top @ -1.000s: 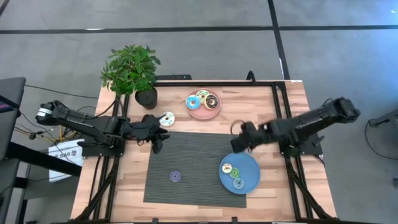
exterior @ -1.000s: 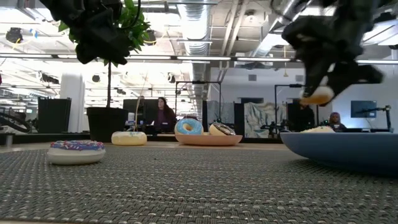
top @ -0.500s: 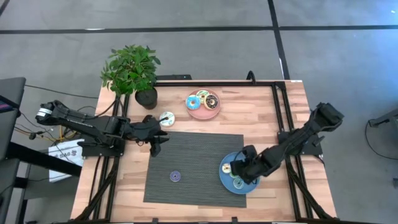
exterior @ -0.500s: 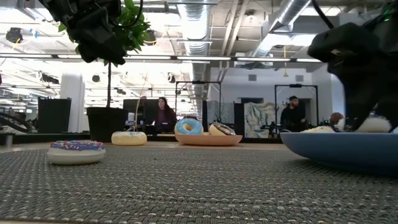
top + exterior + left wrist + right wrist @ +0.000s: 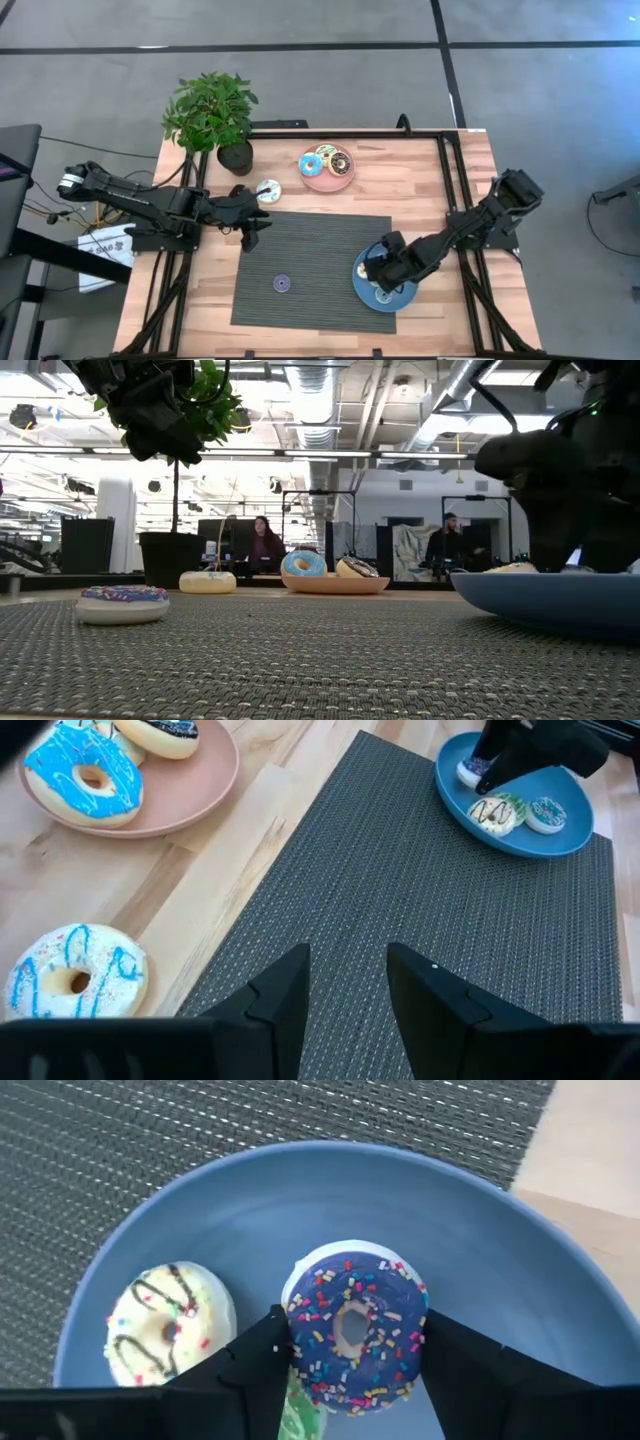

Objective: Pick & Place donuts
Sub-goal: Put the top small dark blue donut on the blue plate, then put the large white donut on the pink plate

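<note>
Right wrist: donut [image 5: 352,1327] btwn right gripper [image 5: 350,1370] fingers

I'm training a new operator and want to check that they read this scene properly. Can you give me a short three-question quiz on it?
1. Multiple choice: the right gripper is over which plate? A) the pink plate B) the blue plate C) neither
2. True or false: the left gripper is shut on a donut.
3. Fill in: the small purple donut that lies alone rests on the dark ____.

Key: 1 B. 2 False: its fingers stand apart with nothing between them. 3 mat.
</note>
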Robot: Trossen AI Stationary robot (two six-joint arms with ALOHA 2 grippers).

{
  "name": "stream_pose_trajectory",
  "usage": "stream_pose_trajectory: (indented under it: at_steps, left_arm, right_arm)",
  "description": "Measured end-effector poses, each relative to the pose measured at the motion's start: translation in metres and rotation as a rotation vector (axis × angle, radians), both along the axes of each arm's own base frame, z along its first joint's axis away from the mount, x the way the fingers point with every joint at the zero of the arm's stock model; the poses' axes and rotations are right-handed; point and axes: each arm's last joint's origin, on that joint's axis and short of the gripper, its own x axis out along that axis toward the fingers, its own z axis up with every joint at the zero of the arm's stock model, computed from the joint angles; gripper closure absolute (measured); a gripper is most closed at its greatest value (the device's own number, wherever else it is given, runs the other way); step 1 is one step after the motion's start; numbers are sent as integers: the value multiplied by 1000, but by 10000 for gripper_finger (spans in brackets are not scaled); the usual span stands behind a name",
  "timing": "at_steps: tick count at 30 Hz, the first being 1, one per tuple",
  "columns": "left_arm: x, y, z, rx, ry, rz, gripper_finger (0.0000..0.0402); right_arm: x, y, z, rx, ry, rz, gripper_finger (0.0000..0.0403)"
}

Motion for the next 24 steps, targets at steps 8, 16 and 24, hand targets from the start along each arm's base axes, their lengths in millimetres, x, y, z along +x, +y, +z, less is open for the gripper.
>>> stream_pose_trajectory:
  at_steps: [8,16,24]
  left_arm:
    - [0,0,0,-1,0,1,274]
    - [0,0,0,-2,-3,2,274]
    - [1,0,1,-4,-10,3,274]
  right_arm:
    - [0,-1,0,0,3,8,160]
    - [-8,-5,19,14,-24,10,152]
    - [-29,-30,54,-11,-1,29,164]
